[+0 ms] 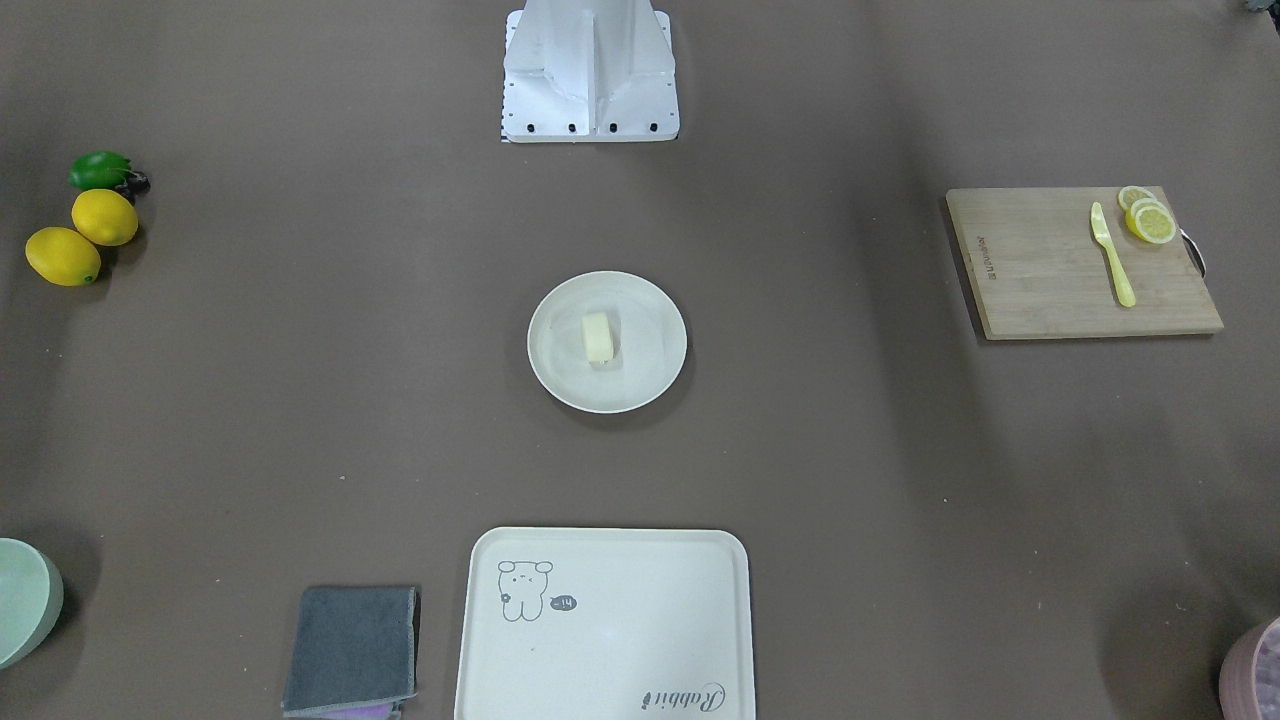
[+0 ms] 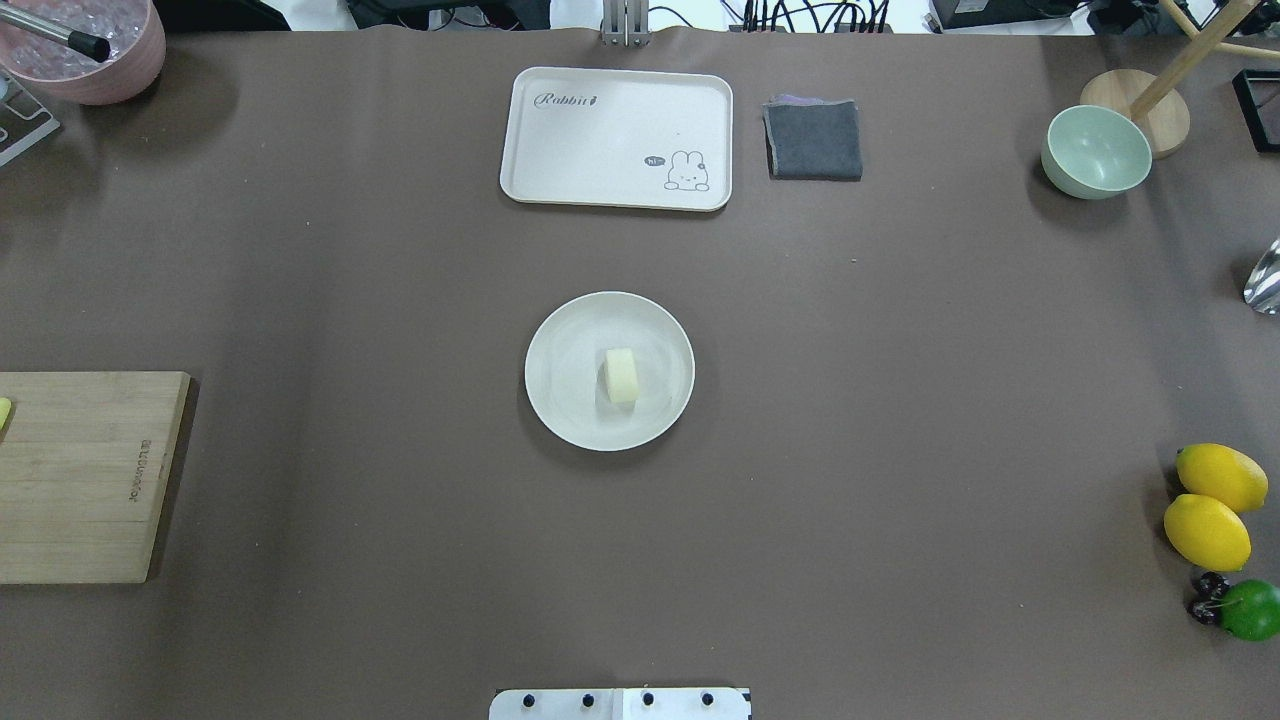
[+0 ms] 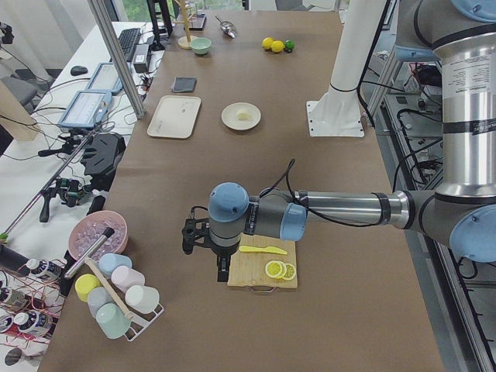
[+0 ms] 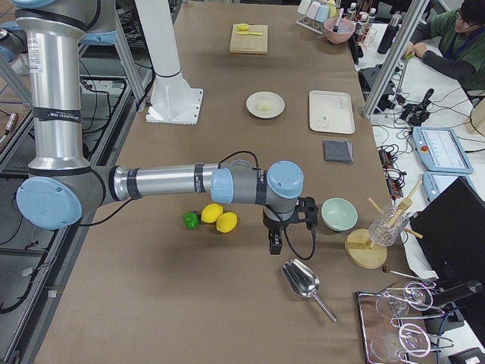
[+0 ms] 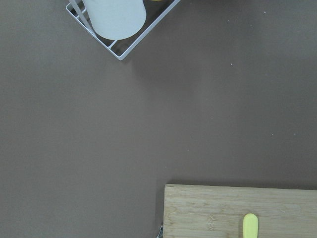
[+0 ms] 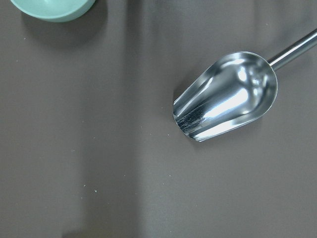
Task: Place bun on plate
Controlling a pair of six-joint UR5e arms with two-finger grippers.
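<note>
The bun [image 2: 621, 375] rests near the middle of the plate [image 2: 565, 375] at the desk's centre, so I judge the placing done. My left end effector [image 3: 222, 273] hangs by the cutting board [image 3: 246, 270] at the left edge. My right end effector [image 4: 276, 246] hangs by the scoop [image 4: 301, 282] at the right edge. Both are released.
</note>
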